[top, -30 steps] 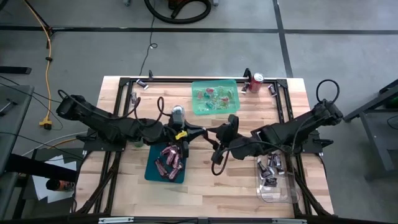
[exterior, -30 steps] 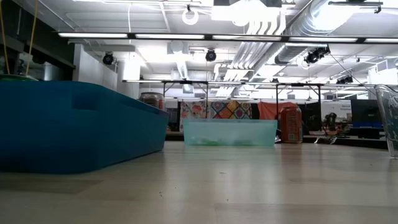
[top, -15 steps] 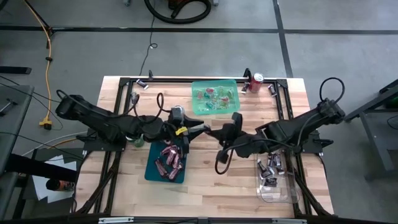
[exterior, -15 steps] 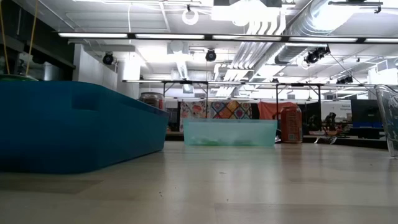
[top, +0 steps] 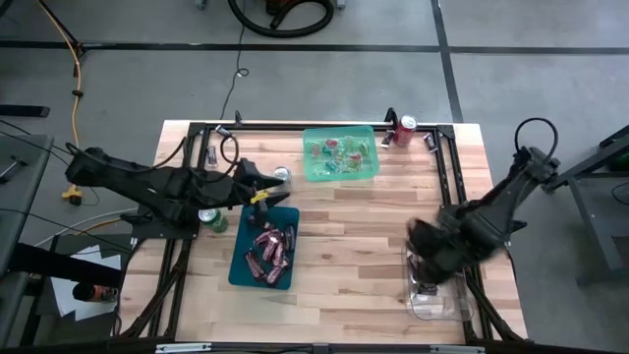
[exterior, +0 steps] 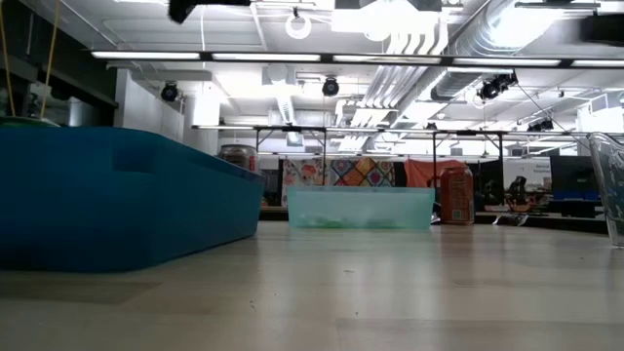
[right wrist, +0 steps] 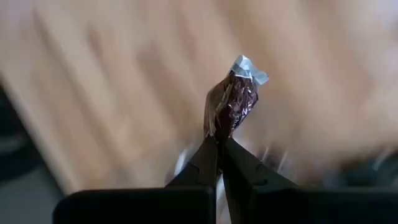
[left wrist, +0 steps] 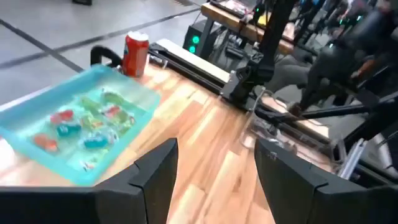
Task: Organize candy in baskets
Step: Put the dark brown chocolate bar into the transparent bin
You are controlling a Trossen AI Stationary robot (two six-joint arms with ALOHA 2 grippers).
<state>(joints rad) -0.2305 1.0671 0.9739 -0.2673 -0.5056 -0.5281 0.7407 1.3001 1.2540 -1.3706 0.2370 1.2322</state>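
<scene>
The wooden table [top: 334,246] has open bare planks in the middle, between the dark teal basket [top: 239,270] of pinkish-red bars [top: 267,252], the light green basket [top: 339,173] at the far edge and the clear basket [top: 425,305]. No writing is readable on the red soda can [left wrist: 135,53]. The left gripper [left wrist: 214,163] hangs with fingers apart near the teal basket. The right gripper [right wrist: 219,144], above the clear basket, pinches a dark brown mini bar [right wrist: 233,102].

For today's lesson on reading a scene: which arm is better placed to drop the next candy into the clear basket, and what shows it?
The right arm. Its gripper is shut on a dark brown candy and sits over the clear basket. The left gripper is open, empty, and beside the teal basket.
</scene>
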